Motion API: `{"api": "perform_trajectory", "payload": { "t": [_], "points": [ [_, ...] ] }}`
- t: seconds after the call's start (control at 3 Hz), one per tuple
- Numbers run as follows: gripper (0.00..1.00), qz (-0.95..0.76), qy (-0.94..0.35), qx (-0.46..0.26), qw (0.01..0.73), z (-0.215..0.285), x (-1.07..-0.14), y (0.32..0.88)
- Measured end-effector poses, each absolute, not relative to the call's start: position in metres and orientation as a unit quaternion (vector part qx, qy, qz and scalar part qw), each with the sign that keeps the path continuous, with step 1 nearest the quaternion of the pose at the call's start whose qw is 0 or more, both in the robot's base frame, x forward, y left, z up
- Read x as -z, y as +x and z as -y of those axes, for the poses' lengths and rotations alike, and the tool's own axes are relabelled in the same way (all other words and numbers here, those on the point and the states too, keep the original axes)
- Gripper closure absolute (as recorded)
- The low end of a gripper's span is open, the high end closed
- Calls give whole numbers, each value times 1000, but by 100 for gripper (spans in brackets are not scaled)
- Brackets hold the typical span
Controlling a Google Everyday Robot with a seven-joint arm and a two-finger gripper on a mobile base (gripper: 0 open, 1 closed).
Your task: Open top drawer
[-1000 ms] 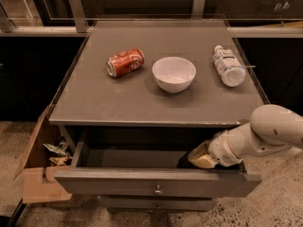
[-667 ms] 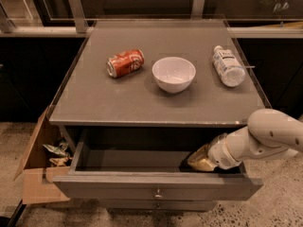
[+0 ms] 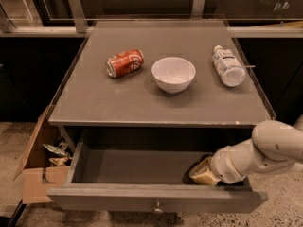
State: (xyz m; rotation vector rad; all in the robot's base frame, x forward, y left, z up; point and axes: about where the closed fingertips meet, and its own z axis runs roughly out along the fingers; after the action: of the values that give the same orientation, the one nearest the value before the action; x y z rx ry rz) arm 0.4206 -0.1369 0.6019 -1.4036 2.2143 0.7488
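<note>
In the camera view, the top drawer (image 3: 118, 197) is seen pulled well out beneath the table (image 3: 94, 103). The gripper (image 3: 202, 172) is sunk into its right front corner; whether it is open or closed cannot be told.

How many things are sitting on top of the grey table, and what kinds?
Cans: 1 (red can, on its side)
Bowls: 1 (white bowl)
Bottles: 1 (clear bottle, lying down)
Total: 3
The gripper is not on top; it is inside the open top drawer, near its right front.
</note>
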Motion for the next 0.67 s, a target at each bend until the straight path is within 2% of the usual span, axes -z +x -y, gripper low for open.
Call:
{"api": "perform_trajectory", "payload": {
  "t": [0.67],
  "points": [
    [100, -802, -495, -263, 205, 142, -605, 401]
  ]
}}
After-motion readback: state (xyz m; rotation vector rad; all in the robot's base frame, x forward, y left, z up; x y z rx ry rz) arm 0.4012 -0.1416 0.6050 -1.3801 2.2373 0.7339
